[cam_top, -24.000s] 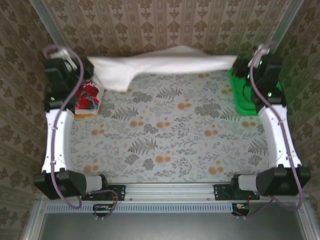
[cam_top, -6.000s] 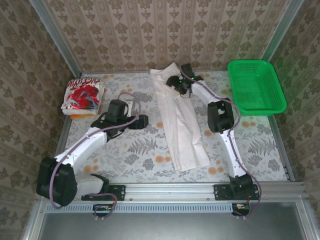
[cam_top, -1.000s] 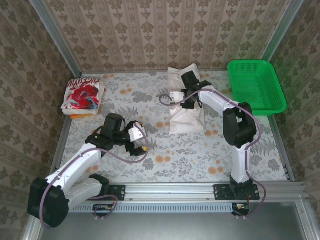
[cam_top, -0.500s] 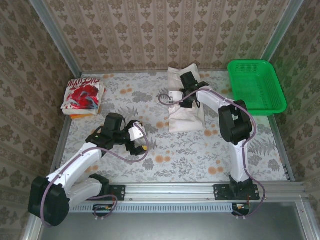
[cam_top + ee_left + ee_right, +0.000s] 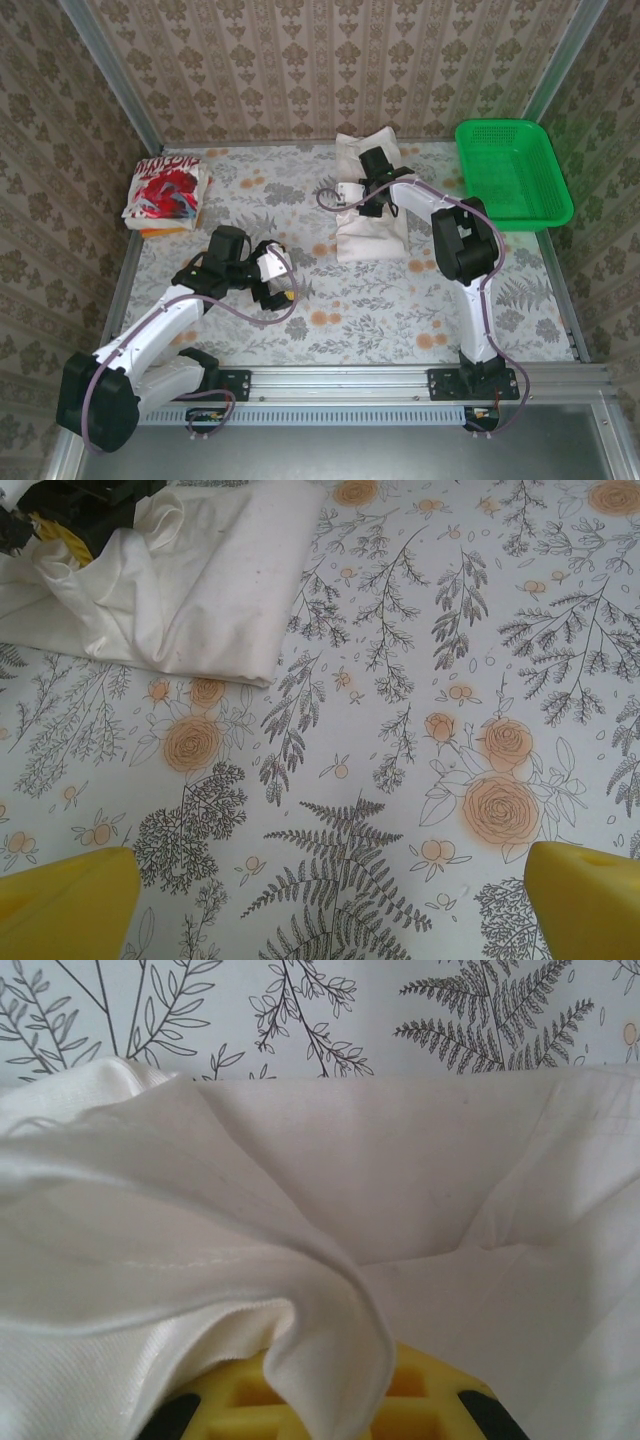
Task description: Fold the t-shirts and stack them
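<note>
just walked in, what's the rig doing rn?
Folding shirts. The right end effector is at the off-white t-shirt, which lies folded into a strip at the far middle of the table. Cloth drapes over its finger, so I can't tell if it is clamped. The left end effector hangs open over bare floral tablecloth. The red-print t-shirt lies folded at far left.
</note>
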Action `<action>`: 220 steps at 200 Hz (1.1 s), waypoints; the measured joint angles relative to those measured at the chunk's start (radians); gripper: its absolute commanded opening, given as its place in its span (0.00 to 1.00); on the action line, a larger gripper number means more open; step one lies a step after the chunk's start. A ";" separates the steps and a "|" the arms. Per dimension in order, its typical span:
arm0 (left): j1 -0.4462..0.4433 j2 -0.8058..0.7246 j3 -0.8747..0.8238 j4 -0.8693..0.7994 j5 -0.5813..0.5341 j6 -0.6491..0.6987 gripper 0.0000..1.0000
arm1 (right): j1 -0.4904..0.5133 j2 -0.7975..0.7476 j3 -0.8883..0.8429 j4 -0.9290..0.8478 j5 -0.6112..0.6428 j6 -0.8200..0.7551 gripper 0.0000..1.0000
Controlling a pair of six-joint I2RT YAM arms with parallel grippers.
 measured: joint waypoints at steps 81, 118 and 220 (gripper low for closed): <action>0.000 0.009 0.000 0.017 0.004 -0.005 1.00 | -0.010 -0.003 -0.022 0.032 0.000 0.029 0.05; 0.000 0.038 0.000 0.022 0.011 -0.005 1.00 | -0.024 -0.066 -0.068 0.046 0.001 0.040 0.05; 0.000 0.066 0.000 0.044 0.041 -0.006 1.00 | -0.036 -0.081 -0.079 0.064 0.009 0.055 0.52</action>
